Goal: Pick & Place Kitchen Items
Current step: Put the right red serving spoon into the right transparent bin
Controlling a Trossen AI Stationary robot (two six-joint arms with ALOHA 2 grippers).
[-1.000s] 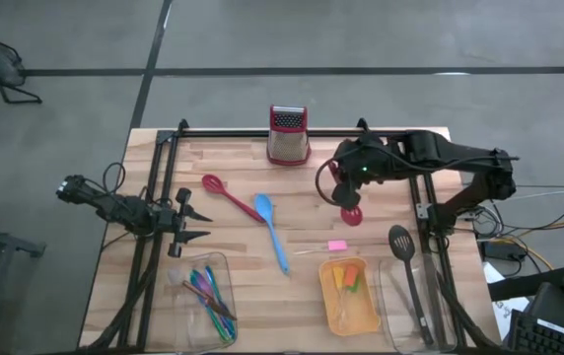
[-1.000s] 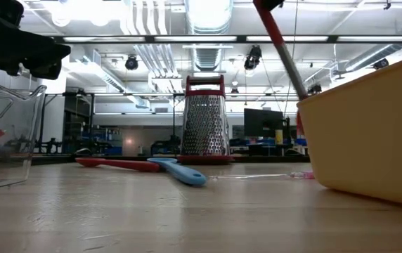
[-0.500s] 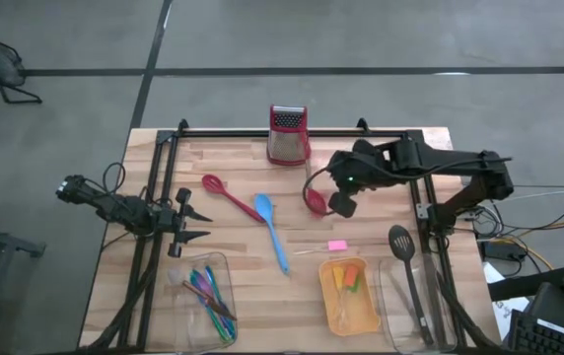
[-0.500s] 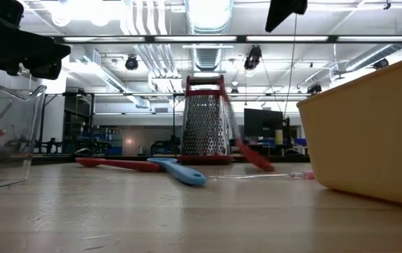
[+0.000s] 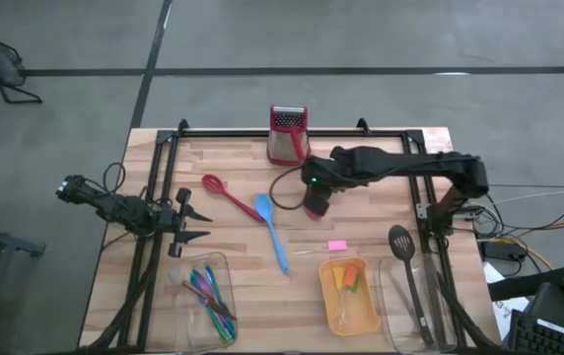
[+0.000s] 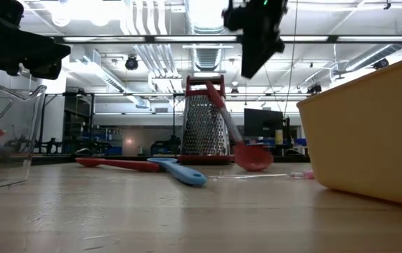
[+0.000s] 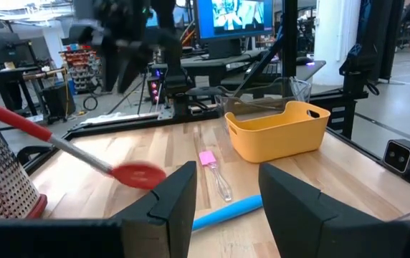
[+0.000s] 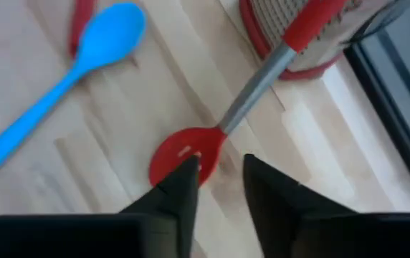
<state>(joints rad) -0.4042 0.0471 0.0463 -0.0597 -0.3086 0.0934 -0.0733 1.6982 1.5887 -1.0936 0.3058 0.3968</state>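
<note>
- Left claw, fingers apart and empty, unmoved at the frame's left.
- Red spoon now released, bowl on the worktop, handle leaning on the grater.
- Right claw has shifted leftward to centre frame, parted, holding nothing.

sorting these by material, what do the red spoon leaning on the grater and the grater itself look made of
The long red spoon with a grey shaft looks two-part: a matte red bowl and grip, likely silicone or plastic, joined by a dull grey shaft that seems metal. The box grater with a red top looks like shiny perforated steel, judging by its dotted, reflective faces; its red handle and base rim look plastic. Both are guesses from appearance.
</note>
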